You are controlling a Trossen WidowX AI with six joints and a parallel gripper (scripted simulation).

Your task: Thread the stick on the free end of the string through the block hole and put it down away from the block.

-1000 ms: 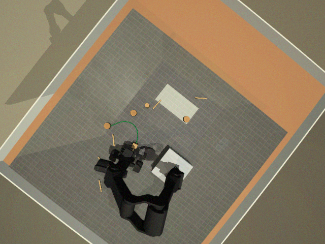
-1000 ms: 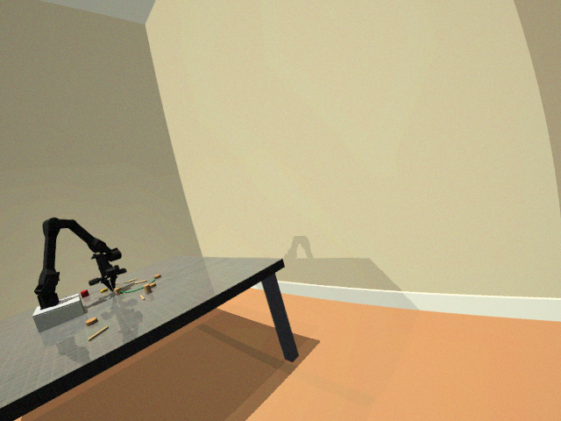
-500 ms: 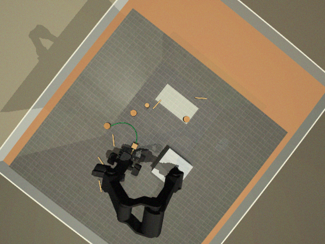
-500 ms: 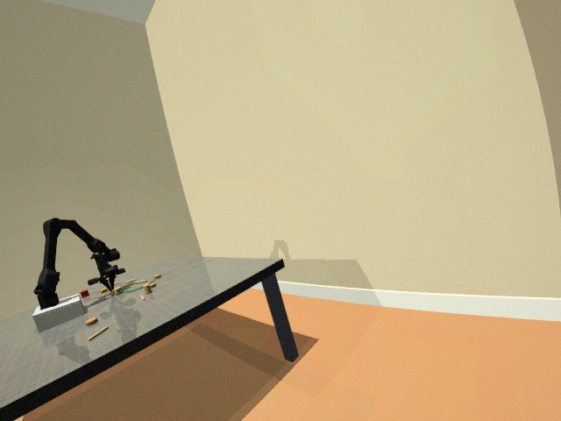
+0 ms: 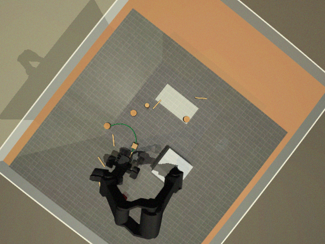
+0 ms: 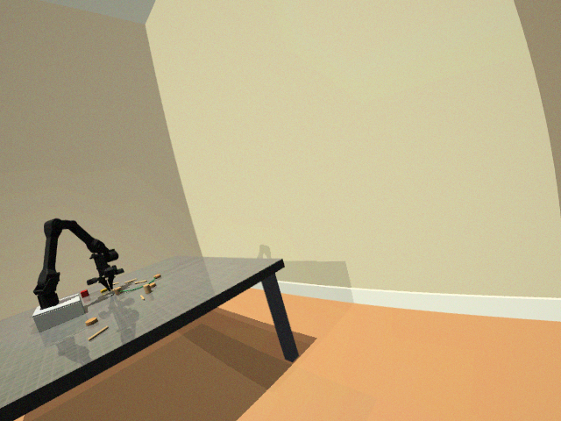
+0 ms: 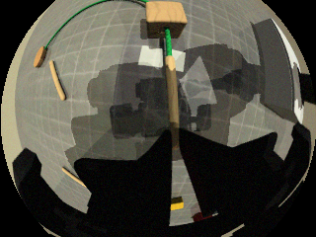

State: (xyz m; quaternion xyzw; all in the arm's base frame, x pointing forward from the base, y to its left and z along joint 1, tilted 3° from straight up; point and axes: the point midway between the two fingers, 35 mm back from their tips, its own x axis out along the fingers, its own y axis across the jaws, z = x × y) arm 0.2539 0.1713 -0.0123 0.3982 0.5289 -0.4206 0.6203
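Observation:
The wooden block [image 5: 134,146] [image 6: 117,290] [image 7: 166,17] rests on the table. The green string [image 5: 130,128] [image 7: 169,43] runs from the round button [image 5: 106,125] [image 7: 40,57] in an arc to the block's far side and comes out at the side facing my gripper. The wooden stick [image 5: 131,154] [image 7: 173,94] on its end is wholly outside the block, with a short piece of string between them. My gripper [image 6: 111,288] [image 7: 173,133] is shut on the stick's near end, low over the table. The hole itself is hidden.
Loose sticks [image 5: 113,140] [image 5: 101,161] [image 7: 57,80] lie left of the gripper. Round wooden pieces [image 5: 133,113] [image 5: 147,105] and another stick [image 5: 157,103] lie beyond the block. A white box [image 6: 59,316] stands under the arm's base. A red cube [image 6: 84,293] and a yellow piece [image 7: 177,203] lie nearer the base.

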